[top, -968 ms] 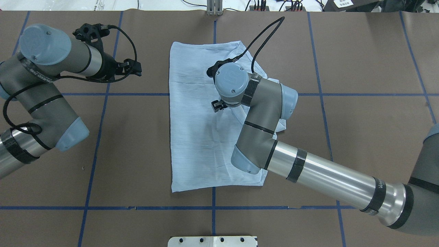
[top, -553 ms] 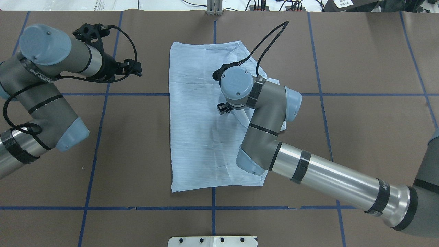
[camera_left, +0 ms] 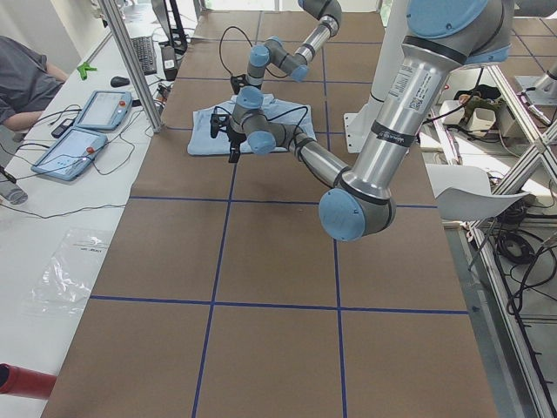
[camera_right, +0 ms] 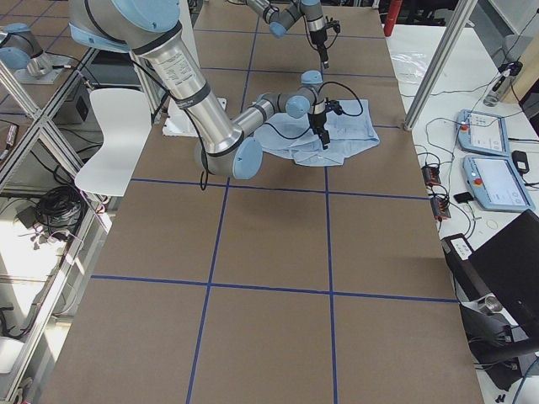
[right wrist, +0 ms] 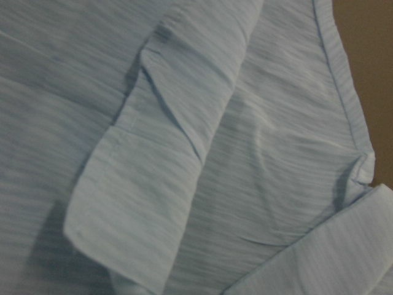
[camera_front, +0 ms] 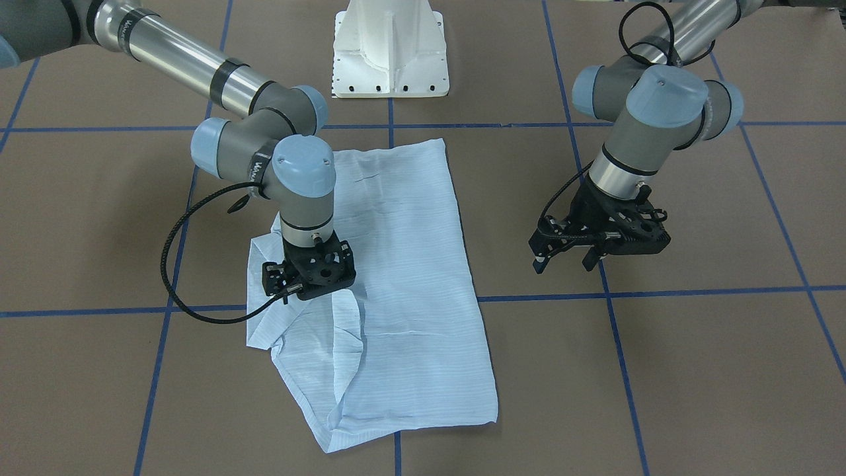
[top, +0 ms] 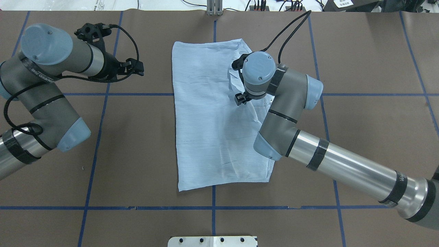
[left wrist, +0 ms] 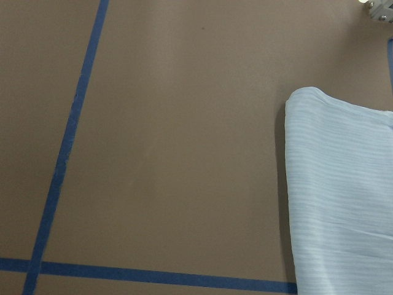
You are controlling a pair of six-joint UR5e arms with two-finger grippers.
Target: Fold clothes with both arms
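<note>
R arm [top: 343, 168] is swinging toward robot's right and a bit away from its base vs 1 s ago. Its wrist is now sitting over the shirt's [top: 205, 120] right edge rather than mid-panel. Shirt is also lying slightly further to robot's right than before, and the loose flap on that side is looking more bunched. L arm [top: 48, 103] is barely changing.

Shirt is resting flat on the brown table [camera_front: 694, 363] at centre, folded into a long rectangle w/ its long side running away from robot. Light blue, fine stripes. Its right edge is rumpling into loose folds. R wrist cam is showing a cuff-like flap [right wrist: 129, 203] lying over the main panel.

R gripper [camera_front: 309, 281] is pointing straight down, pressing at or just above the bunched right edge. Fingers are hiding under the gripper body in every view, so can't tell if it's clenching fabric or released.

L gripper [camera_front: 562, 266] is hovering over bare table on robot's left, well apart from shirt, fingers spread, holding nothing. L wrist cam is catching only the shirt's rounded fold edge [left wrist: 344, 184] and blue tape lines [left wrist: 61, 166].
</note>
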